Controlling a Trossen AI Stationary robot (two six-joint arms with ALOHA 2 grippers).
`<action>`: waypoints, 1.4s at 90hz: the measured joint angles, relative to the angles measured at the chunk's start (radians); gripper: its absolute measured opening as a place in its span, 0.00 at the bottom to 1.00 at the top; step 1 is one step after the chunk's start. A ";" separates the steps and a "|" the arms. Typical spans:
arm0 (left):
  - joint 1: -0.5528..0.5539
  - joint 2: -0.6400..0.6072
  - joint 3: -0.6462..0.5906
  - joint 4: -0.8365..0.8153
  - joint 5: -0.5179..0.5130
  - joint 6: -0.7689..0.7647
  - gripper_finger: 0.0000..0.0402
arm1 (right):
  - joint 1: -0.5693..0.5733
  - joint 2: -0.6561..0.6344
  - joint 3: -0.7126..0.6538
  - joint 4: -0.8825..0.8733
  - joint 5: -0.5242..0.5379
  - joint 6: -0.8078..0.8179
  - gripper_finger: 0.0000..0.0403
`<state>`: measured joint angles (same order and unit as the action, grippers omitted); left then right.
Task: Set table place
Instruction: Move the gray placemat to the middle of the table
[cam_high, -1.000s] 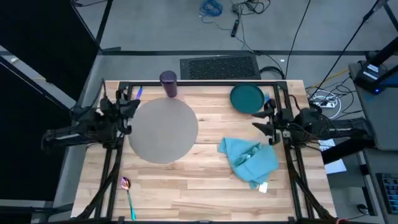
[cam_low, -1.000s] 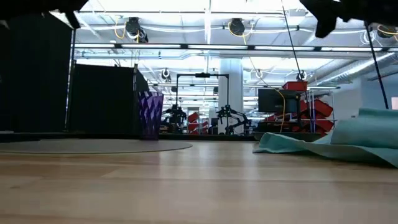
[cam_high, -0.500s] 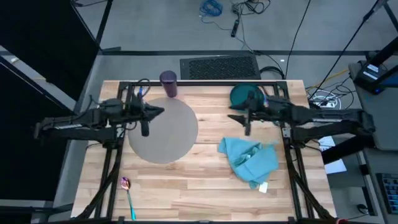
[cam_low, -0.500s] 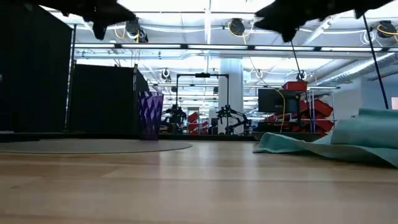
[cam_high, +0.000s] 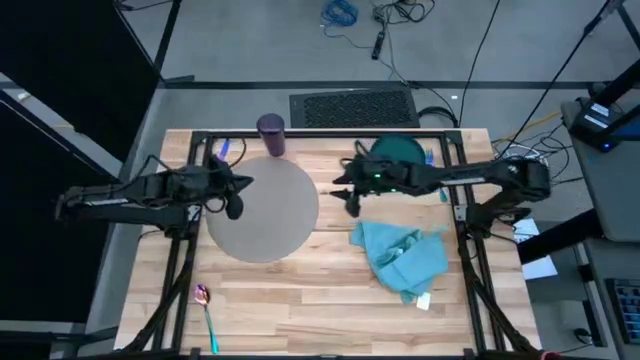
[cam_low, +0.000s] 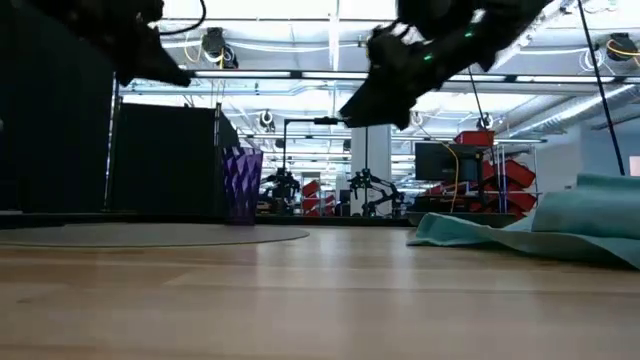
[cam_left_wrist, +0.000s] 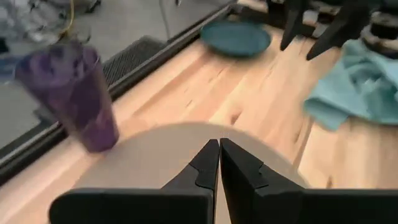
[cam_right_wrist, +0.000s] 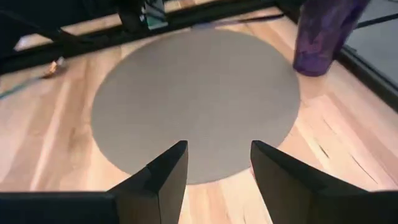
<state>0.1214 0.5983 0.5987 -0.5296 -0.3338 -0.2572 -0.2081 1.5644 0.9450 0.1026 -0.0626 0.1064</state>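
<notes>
Left gripper (cam_left_wrist: 219, 163) is held over the mat (cam_high: 262, 210), fingers closed, empty. Right gripper (cam_right_wrist: 217, 163) is held between mat and plate (cam_high: 397, 156), jaws apart, empty. Napkin (cam_high: 403, 256) is crumpled right of mat; cup (cam_high: 271, 134) at the table (cam_high: 320, 300) far edge.

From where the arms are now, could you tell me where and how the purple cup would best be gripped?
Grip the purple cup across its side wall, coming in level from the mat side. It stands upright at the table's far edge, just off the mat, and tapers narrower toward its base. The right gripper, open and hovering over the wood near the mat, looks better placed than the shut left gripper.
</notes>
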 joint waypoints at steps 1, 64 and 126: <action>0.000 0.000 0.000 -0.006 -0.004 0.000 0.00 | 0.000 0.011 0.009 0.001 -0.002 -0.002 0.42; 0.001 0.000 -0.035 -0.063 -0.057 -0.026 0.00 | 0.039 0.547 0.403 -0.004 -0.127 -0.033 0.42; 0.001 0.000 -0.035 -0.063 -0.057 -0.025 0.00 | 0.070 0.595 0.408 -0.102 -0.064 -0.116 0.00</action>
<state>0.1219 0.5980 0.5636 -0.5922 -0.3912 -0.2817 -0.1377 2.1590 1.3525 0.0008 -0.1268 -0.0097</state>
